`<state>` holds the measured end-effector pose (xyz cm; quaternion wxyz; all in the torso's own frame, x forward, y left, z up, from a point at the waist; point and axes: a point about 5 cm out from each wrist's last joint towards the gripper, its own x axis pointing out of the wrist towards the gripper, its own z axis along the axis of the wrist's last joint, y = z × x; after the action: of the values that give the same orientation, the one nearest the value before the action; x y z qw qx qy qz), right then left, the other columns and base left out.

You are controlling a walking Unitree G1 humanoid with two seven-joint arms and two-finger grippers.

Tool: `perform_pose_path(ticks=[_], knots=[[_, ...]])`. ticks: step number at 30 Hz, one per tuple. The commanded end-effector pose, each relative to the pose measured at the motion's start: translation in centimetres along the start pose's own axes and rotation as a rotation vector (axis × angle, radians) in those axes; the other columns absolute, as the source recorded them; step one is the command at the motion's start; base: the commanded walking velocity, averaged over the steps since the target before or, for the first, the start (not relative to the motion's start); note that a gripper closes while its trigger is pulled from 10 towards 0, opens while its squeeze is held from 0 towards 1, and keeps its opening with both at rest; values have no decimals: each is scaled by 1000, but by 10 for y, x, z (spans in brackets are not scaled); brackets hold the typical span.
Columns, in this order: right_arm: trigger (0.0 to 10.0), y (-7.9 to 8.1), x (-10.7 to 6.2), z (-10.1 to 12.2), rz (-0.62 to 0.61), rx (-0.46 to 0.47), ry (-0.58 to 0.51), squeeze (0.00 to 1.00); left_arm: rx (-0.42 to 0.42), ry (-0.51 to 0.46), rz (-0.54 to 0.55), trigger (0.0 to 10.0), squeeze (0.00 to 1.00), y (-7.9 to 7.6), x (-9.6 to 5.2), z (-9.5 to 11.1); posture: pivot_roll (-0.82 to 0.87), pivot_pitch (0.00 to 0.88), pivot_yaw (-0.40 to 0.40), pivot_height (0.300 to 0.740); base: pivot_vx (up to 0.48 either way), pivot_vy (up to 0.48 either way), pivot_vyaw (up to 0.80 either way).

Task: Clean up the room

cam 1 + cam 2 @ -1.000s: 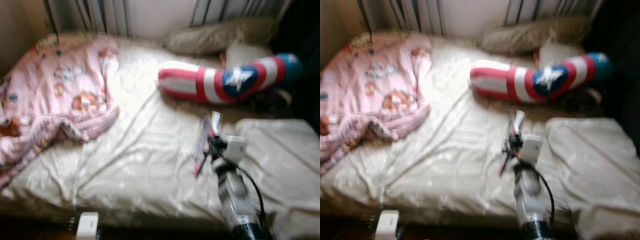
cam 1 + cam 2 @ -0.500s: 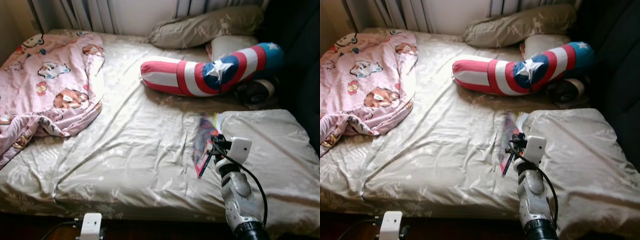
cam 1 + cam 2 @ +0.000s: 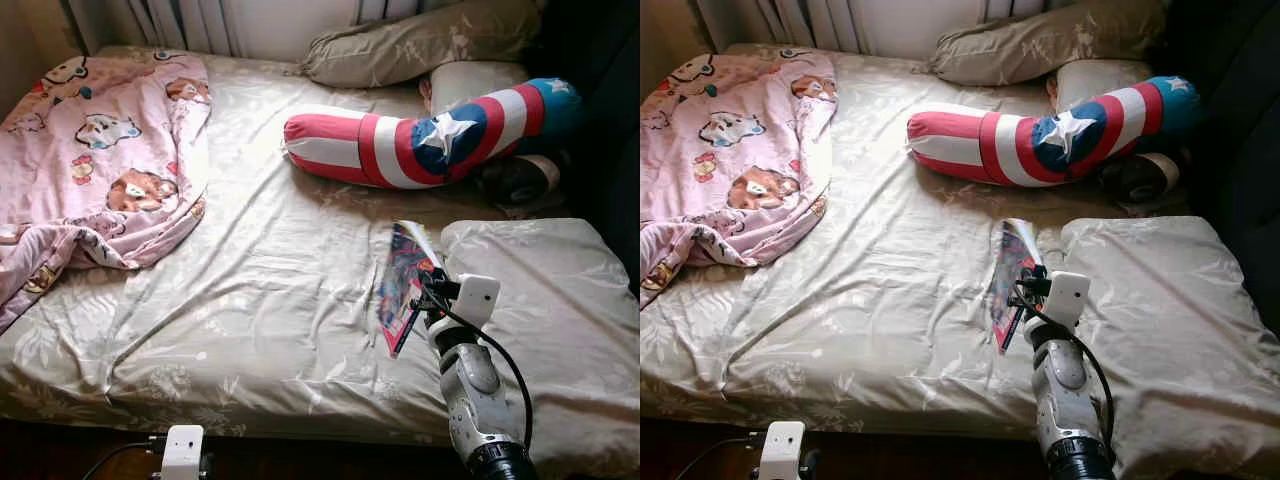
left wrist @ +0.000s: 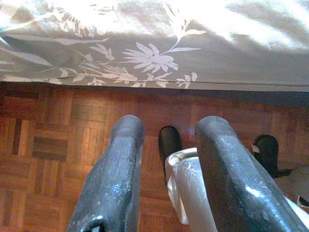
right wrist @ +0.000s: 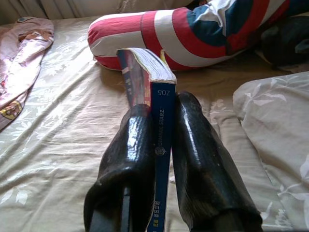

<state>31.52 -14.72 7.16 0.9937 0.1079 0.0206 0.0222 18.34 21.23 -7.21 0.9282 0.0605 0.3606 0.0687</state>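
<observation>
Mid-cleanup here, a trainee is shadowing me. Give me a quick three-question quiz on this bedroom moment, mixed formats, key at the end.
1. True or false: the right gripper is shut on the book.
2. The pink blanket lies on the bed's: A) robot's left side B) robot's right side C) foot edge, centre.
3. Fill in: the left gripper hangs over the wooden ____, beside the bed.

Key: 1 true. 2 A. 3 floor.
</observation>
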Motion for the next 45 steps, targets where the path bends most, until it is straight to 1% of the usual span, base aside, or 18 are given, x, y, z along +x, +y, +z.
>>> perform_pose_path(ticks=[1,14,21,23,25,26,30,31,38,45], knots=[[10000,-4,1,6,-12,-4,-25,0,4,42,-5,10000,0,-1,-4,-12,102,139,-100,740,0,-345,0],[10000,-5,0,6,-20,-9,-27,0,-4,52,-19,10000,0,-3,-5,-14,101,114,-96,740,0,-27,0],[10000,-9,0,4,-37,-7,-12,0,-7,51,-23,10000,0,-5,-5,-13,103,119,-100,740,0,0,0],[10000,-11,1,2,-53,-13,17,0,-11,55,-18,10000,0,-4,-5,-14,102,125,-102,740,292,0,-556],[10000,-11,1,1,-59,7,17,0,-15,54,-16,10000,0,-4,-5,-14,102,128,-103,740,300,0,-738],[10000,-12,1,2,-56,-7,10,0,-16,52,-17,10000,0,-4,-5,-14,103,129,-104,740,311,0,-731],[10000,-10,1,2,-49,-4,8,0,-27,51,-14,10000,0,-3,-5,-14,105,133,-105,740,327,0,-664],[10000,-9,1,3,-42,-20,3,0,-29,52,-12,10000,0,-2,-5,-15,106,134,-104,740,330,0,0],[10000,-9,2,3,-45,-14,3,0,-32,50,-6,10000,0,-1,-6,-16,107,135,-106,740,306,0,0],[10000,-9,1,3,-47,-13,1,0,-35,51,-12,10000,0,-3,-6,-16,108,143,-106,740,0,0,0]])
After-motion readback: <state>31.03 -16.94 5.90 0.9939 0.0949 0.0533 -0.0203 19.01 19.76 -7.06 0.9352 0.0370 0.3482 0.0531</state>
